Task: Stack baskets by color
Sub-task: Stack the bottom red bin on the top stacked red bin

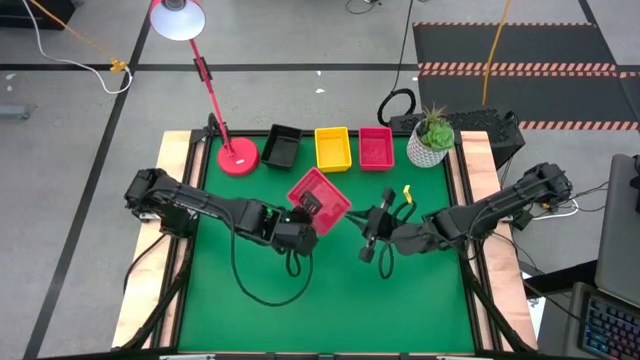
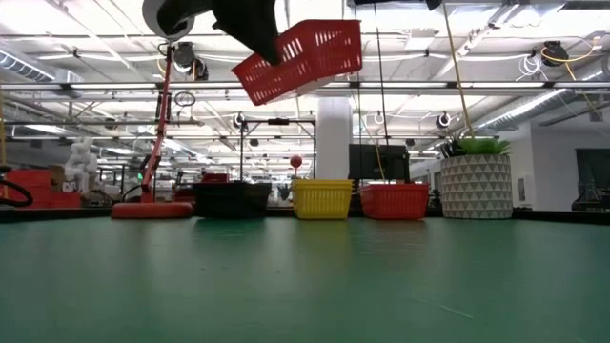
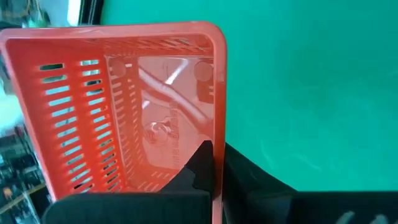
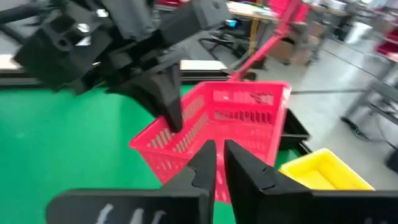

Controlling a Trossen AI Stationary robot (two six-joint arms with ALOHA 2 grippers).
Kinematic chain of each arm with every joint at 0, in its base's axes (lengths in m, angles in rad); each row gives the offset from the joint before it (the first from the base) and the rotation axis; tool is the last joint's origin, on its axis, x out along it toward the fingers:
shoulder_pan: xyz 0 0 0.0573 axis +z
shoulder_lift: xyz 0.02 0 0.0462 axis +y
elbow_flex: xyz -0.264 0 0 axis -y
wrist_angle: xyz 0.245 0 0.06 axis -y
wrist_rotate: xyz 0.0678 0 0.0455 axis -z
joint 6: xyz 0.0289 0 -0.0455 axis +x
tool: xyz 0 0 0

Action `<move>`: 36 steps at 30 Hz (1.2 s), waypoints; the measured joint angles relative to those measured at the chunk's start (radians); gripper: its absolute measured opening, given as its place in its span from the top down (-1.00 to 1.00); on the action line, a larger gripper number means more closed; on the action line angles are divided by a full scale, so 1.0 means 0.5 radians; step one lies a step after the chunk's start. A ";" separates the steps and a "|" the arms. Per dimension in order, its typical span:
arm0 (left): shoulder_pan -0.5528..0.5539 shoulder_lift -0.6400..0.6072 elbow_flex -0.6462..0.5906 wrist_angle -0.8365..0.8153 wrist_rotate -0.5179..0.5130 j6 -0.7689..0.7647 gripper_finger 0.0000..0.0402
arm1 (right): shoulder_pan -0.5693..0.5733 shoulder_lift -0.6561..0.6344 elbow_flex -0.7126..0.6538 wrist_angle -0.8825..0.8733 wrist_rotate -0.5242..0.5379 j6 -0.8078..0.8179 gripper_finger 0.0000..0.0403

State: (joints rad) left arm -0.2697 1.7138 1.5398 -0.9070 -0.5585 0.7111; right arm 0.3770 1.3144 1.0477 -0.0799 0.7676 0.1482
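Note:
A red-pink basket (image 1: 322, 192) hangs tilted above the middle of the green table (image 1: 330, 310), with my left gripper (image 1: 306, 206) shut on it. In the low view the basket (image 2: 305, 57) is high above the mat, one end lower than the other. My right gripper (image 4: 217, 147) stands a little to the right of the basket (image 4: 217, 124) and points at it, its fingers a narrow gap apart and touching nothing. At the far edge a black basket (image 1: 282, 147), a yellow basket (image 1: 332, 148) and a red-pink basket (image 1: 376, 148) rest side by side on their bottoms. My left gripper pinches one side wall of the basket at its rim (image 3: 217, 140), one finger (image 3: 198, 163) inside the basket and the other (image 3: 252, 180) outside. The fingers come slanting down from the table's left side. The basket is lifted clear and tilted, its open top up.
A red lamp with a round base (image 1: 238, 157) stands at the far left of the row. A white plant pot (image 1: 430, 146) stands at its far right. Wooden rails (image 1: 180, 200) border the mat left and right. Green mat lies bare toward the near edge.

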 joint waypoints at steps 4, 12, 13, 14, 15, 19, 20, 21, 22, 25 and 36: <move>0.001 0.000 0.000 0.047 0.014 0.026 0.92 | 0.053 0.000 0.089 -0.091 0.039 -0.006 0.73; 0.008 0.000 0.000 0.089 0.015 0.026 0.93 | -0.087 0.030 0.473 -0.690 0.166 0.188 0.38; 0.010 0.001 0.000 0.090 0.014 0.032 0.92 | -0.122 0.049 0.533 -0.770 0.113 0.200 0.32; 0.011 0.001 0.000 0.091 0.014 0.047 0.92 | -0.150 0.073 0.584 -0.846 0.058 0.202 0.26; 0.013 0.001 0.000 0.092 0.013 0.059 0.93 | -0.178 0.105 0.632 -0.907 0.005 0.191 0.20; 0.020 0.001 0.000 0.096 0.013 0.062 0.96 | -0.289 0.268 0.800 -1.020 -0.183 0.078 0.01; 0.024 0.001 0.000 0.096 0.013 0.057 0.95 | -0.311 0.309 0.831 -1.039 -0.182 0.046 -0.03; 0.025 0.001 0.000 0.096 0.013 0.056 0.94 | -0.336 0.348 0.857 -1.059 -0.183 0.025 -0.05; 0.026 0.001 -0.001 0.096 0.013 0.057 0.92 | -0.359 0.380 0.872 -1.087 -0.184 0.015 -0.07; 0.027 0.001 -0.001 0.096 0.011 0.068 0.95 | -0.411 0.441 0.876 -1.119 -0.184 0.002 -0.10; 0.027 0.004 -0.002 0.098 -0.031 0.095 0.96 | -0.501 0.436 0.877 -1.239 -0.283 0.168 0.05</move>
State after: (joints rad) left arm -0.2562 1.7157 1.5391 -0.8582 -0.5739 0.7586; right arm 0.1265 1.5322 1.4859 -0.6994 0.6262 0.2320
